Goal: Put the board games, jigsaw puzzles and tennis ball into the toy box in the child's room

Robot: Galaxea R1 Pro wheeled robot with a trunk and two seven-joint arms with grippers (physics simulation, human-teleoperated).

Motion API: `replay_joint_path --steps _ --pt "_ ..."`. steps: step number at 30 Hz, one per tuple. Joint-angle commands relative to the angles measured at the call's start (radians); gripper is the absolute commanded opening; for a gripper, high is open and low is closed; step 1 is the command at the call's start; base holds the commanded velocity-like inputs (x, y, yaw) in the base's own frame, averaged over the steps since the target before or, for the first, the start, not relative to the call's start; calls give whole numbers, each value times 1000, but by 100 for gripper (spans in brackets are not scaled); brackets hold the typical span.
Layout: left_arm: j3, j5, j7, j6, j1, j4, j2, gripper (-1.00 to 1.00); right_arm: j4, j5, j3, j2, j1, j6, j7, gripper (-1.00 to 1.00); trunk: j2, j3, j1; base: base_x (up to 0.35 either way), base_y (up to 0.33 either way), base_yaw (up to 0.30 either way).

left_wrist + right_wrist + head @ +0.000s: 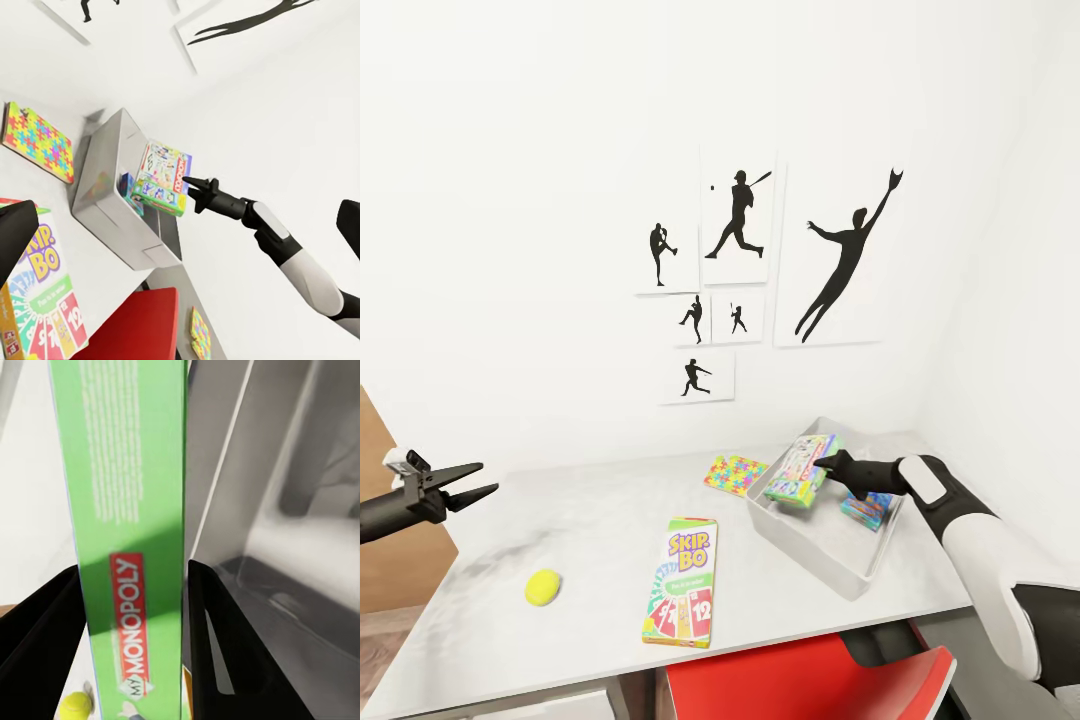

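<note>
R pincer (pixel 826 462) clamped on green edge of Monopoly box (pixel 803 468), tilted over toy box (pixel 830 560) rim. Stiff, light card, prob slick; edge grip suits. L pincer (pixel 472 480) apart, empty, above counter (pixel 600 500).

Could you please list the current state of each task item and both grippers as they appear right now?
Monopoly box: held on edge over the toy box.
right gripper: shut on the Monopoly box.
left gripper: open, empty, in the air.
toy box: on the table, a game box already inside.
Skip-Bo box: flat on the table.
tennis ball: on the table.
jigsaw puzzle: flat beside the toy box.
</note>
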Motion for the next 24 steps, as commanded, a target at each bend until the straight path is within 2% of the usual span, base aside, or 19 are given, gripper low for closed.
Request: replay_joint_path --steps 1,17,23,24 --pt "-1 0 -4 11 -1 0 1 100 1 7 -4 1 -1 4 6 -100 -2 -2 1 0 0 0" --pt "-1 0 -4 11 -1 0 0 100 48 8 -6 2 -2 -17 5 -100 -2 -2 1 0 0 0" --pt "-1 0 -4 11 -1 0 0 100 49 8 -4 14 -3 -23 6 -100 -2 -2 1 0 0 0" --pt "-1 0 -4 11 -1 0 0 100 49 8 -4 15 -3 -24 6 100 -2 -2 1 0 0 0"
